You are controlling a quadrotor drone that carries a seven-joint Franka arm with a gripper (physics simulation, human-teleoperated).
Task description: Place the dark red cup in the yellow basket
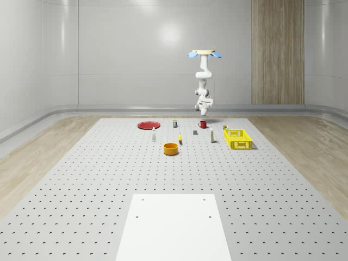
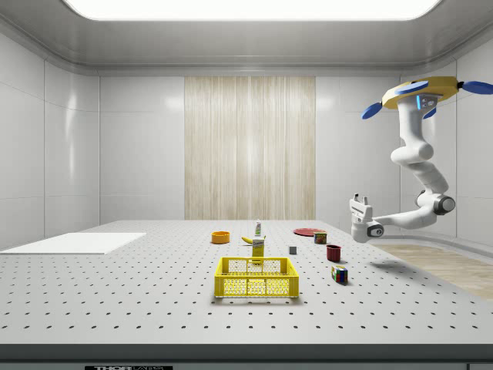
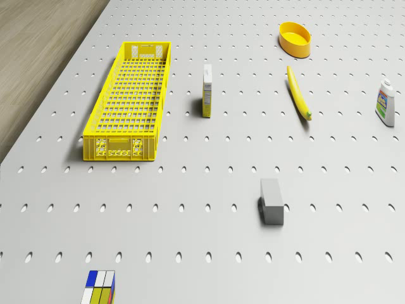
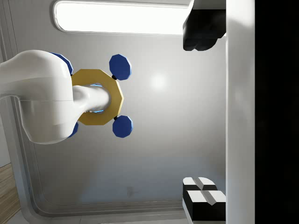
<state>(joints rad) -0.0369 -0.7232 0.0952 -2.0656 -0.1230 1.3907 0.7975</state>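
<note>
The dark red cup (image 1: 203, 124) (image 2: 333, 252) stands upright on the perforated table, toward the far side in the whole-scene view. The yellow basket (image 1: 238, 139) (image 2: 256, 277) (image 3: 130, 101) lies nearer the front, to the whole-scene view's right of the cup. The drone (image 1: 204, 53) (image 2: 422, 96) hovers high beyond the cup. Its arm is folded, and my gripper (image 1: 205, 103) (image 2: 358, 203) (image 4: 203, 114) hangs beyond the cup, turned upward toward the drone. The fingers (image 4: 201, 32) stand wide apart, open and holding nothing.
A Rubik's cube (image 2: 339, 274) (image 3: 99, 288) and a grey block (image 1: 194, 131) (image 3: 272, 201) lie near the cup. A carton (image 3: 207, 90), banana (image 3: 299, 94), orange bowl (image 1: 171, 148), bottle (image 3: 386, 101) and red plate (image 1: 148, 125) are spread over the table. A white sheet (image 1: 173, 225) lies in front.
</note>
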